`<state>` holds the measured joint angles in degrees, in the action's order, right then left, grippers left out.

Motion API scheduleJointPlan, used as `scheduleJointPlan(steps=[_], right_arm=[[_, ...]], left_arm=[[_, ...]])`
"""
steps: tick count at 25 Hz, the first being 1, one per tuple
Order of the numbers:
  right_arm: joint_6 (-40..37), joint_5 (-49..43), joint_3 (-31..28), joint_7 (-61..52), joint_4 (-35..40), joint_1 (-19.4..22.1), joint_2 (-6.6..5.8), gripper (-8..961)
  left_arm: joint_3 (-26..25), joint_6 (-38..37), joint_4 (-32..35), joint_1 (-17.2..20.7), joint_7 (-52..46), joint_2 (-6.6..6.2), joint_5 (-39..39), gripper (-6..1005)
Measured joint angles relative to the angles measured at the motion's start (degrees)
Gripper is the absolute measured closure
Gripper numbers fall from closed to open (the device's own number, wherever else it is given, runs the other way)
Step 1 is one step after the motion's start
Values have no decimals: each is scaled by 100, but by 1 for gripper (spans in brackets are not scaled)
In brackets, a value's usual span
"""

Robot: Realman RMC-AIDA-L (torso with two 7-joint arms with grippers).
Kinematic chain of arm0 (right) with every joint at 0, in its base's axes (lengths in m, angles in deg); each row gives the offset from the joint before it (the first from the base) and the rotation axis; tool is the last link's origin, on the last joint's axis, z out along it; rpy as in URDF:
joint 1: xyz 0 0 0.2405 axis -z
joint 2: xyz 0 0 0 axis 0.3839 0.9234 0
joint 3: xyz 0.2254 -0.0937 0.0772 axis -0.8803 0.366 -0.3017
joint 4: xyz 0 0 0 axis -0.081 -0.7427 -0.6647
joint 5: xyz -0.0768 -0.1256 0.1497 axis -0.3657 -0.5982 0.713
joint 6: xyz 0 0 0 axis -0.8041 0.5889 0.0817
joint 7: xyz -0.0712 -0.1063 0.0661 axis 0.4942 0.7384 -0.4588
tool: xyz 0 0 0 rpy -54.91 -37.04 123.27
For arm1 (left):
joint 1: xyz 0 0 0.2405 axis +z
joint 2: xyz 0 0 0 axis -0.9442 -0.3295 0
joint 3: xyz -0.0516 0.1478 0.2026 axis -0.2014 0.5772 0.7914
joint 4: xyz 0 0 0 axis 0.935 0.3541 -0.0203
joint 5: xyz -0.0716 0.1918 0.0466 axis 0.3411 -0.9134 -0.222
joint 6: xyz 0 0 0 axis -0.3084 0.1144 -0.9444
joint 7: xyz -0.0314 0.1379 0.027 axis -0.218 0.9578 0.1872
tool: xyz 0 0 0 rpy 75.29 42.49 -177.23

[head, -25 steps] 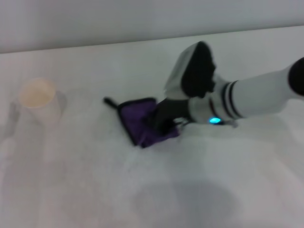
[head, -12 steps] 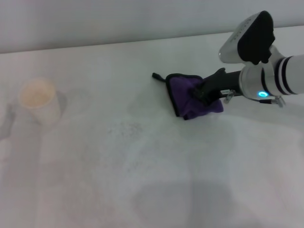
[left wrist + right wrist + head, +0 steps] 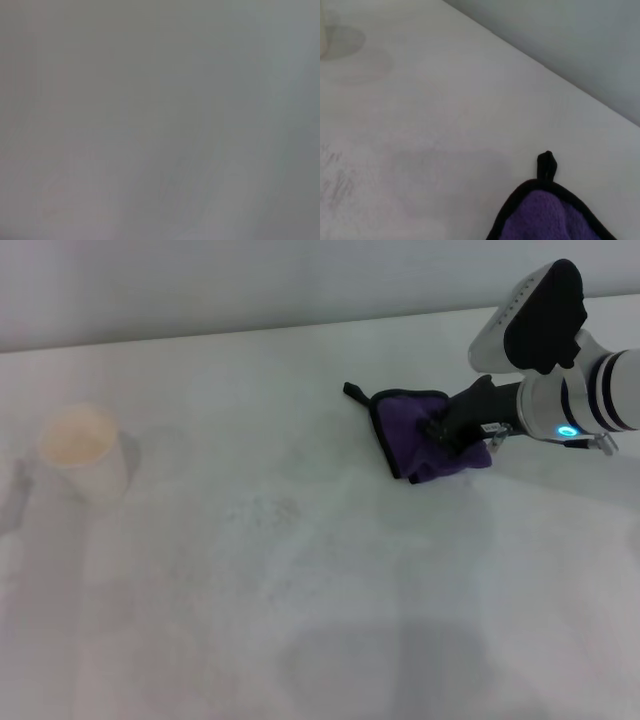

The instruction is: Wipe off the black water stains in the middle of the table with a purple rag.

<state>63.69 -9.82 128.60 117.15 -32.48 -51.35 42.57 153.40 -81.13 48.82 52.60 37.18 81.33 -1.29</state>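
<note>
The purple rag point(image 3: 408, 432) with black edging lies on the white table point(image 3: 300, 630) at the far right, its black loop pointing left. My right gripper point(image 3: 445, 430) is shut on the rag's right part and holds it against the tabletop. The right wrist view shows the rag's corner point(image 3: 547, 215) and its loop point(image 3: 546, 164) over bare table. No dark blot shows in any view; only faint grey speckles point(image 3: 265, 510) mark the middle of the table. My left gripper is out of view; the left wrist view shows only plain grey.
A cream-white cup point(image 3: 80, 448) stands at the left of the table. The table's far edge point(image 3: 250, 332) runs behind the rag, with a grey wall beyond it. Faint grey streaks point(image 3: 335, 182) show in the right wrist view.
My right gripper has dragged the rag from the middle of the table to the far right, then slightly further right. Faint speckles now show where the rag lay.
</note>
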Motion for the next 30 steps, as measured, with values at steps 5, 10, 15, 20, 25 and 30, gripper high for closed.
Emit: scheduleJointPlan(steps=[5, 10, 15, 20, 25, 30], right_arm=[[-66, -5, 0, 36, 13, 4, 9, 767], [-179, 19, -2, 83, 216, 123, 16, 757], [-316, 89, -6, 86, 779, 433, 27, 651], [-693, 836, -270, 97, 1031, 598, 23, 544], [-618, 2642, -1158, 619, 653, 633, 19, 330], [1015, 5369, -2948, 1900, -1045, 482, -19, 169]], left_arm=[[0, 4, 12, -7, 0, 7, 0, 122], [0, 7, 4, -21, 0, 8, 0, 122], [-57, 7, 0, -14, 0, 8, 0, 122], [-68, 7, 0, 4, 0, 8, 34, 122], [-71, 7, 7, -23, 0, 7, 62, 122], [-71, 6, 10, -33, 0, 8, 64, 122]])
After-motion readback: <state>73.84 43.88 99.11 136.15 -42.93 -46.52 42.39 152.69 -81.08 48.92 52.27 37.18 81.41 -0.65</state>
